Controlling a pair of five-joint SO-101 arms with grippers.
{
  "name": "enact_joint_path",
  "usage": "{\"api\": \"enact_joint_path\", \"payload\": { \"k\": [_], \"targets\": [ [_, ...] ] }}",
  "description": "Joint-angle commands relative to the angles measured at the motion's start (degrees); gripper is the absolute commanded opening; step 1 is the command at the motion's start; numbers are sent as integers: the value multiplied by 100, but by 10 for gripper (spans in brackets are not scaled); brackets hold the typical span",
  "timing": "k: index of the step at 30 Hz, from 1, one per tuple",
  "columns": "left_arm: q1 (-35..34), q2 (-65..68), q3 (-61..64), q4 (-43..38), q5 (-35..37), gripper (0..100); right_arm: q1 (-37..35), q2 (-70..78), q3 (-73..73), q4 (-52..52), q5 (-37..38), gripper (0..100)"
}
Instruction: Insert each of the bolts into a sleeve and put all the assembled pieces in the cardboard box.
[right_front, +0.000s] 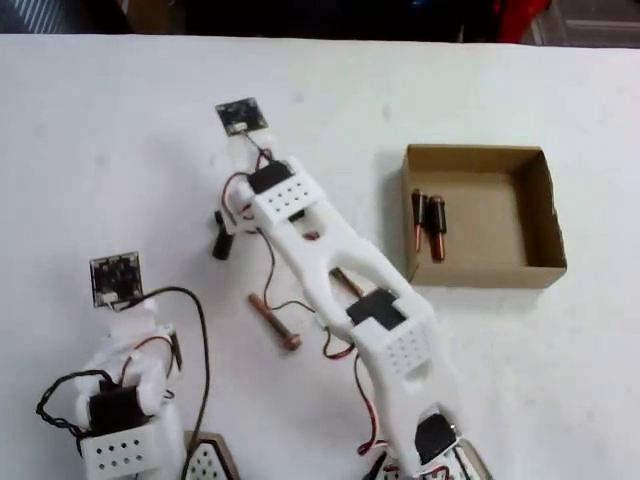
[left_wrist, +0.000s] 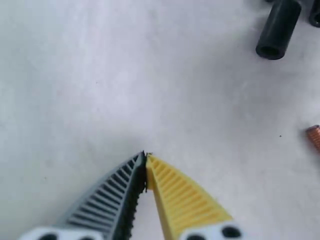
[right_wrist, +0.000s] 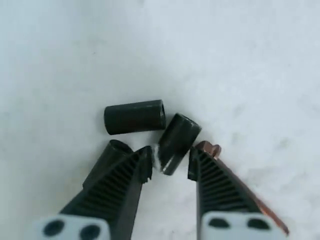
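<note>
The white bench (right_front: 120, 120) lies wide and bare along its far side and down the left, so there's plenty of room to move there. Its back edge runs against a dark room. The right arm (right_front: 330, 250) stretches slantwise across the middle, from the near edge toward the far left, and splits the open surface in two. The left arm (right_front: 125, 400) sits folded at the near left corner.

The cardboard box (right_front: 470, 152) stands open-topped to the right of the long arm, apart from it. Two assembled pieces (right_front: 437, 228) lie side by side by its left wall, copper showing beside black. A loose copper bolt (right_front: 273, 320) lies between the arms, its head near the right arm.

The right claw (right_wrist: 170, 165) is released, its black tips either side of the lower end of a stubby black sleeve (right_wrist: 177, 140) lying tilted on the bench. A second sleeve (right_wrist: 135, 117) lies just beyond it. A third sleeve (right_wrist: 111, 152) is half hidden behind one finger, and the head of a second bolt (right_wrist: 207, 149) peeps from behind the other. The left claw (left_wrist: 146, 159) is clenched, grey tip against yellow, over bare bench.
</note>
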Motion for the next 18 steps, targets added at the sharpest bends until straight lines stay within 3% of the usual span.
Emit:
{"api": "enact_joint_path", "payload": {
  "k": [1, 18],
  "targets": [
    [-66, -57, -18, 26, -53, 23, 75, 171, -527, -66, 9, 105],
    [-66, -57, -18, 26, -53, 23, 180, 892, -1002, 338, 18, 101]
  ]
}}
